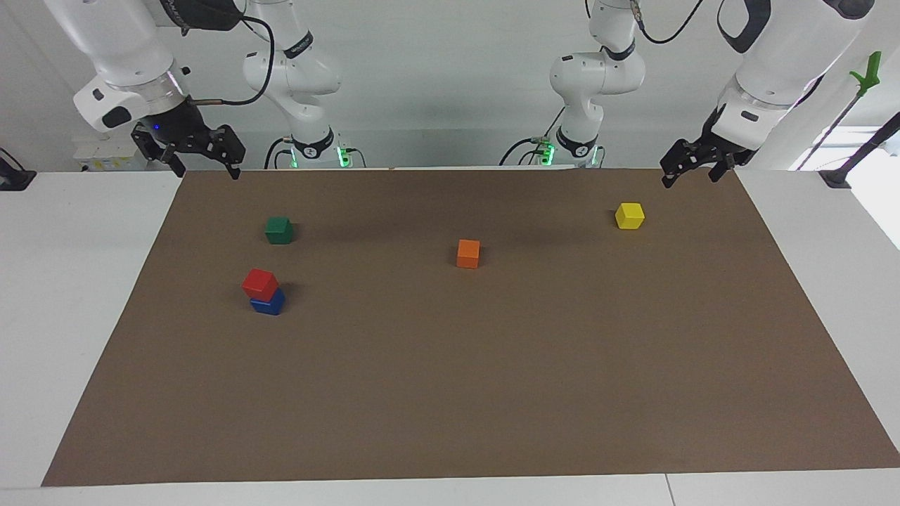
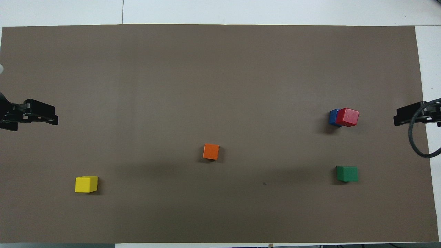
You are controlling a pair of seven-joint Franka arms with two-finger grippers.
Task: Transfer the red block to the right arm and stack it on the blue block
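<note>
already the red block [image 1: 259,284] sits on top of the blue block [image 1: 268,303], set a little askew so that one blue edge shows beside it from above, and no finger touches either cube. the right gripper [image 1: 202,171] hangs empty with its two fingers spread apart, raised over the middle of the brown mat's edge at the right arm's end of the table; the stack lies well apart from it, out on the mat and lower. the left gripper [image 1: 690,176] hangs empty too, fingers parted, over the middle of the mat's edge at the left arm's end, with the whole width of the table between it and the stack. a green block [image 1: 279,230] rests on the mat near the stack and nearer to the robots than it. the yellow block [image 1: 629,215] lies near the left gripper, low on the mat and not touched by it. the orange block [image 1: 468,253] stands about midway between the two ends of the table. farther out than the stack the mat is bare brown. small lettering rings the arms' joints, too small to read, and the cubes carry no labels that can be made out.
</note>
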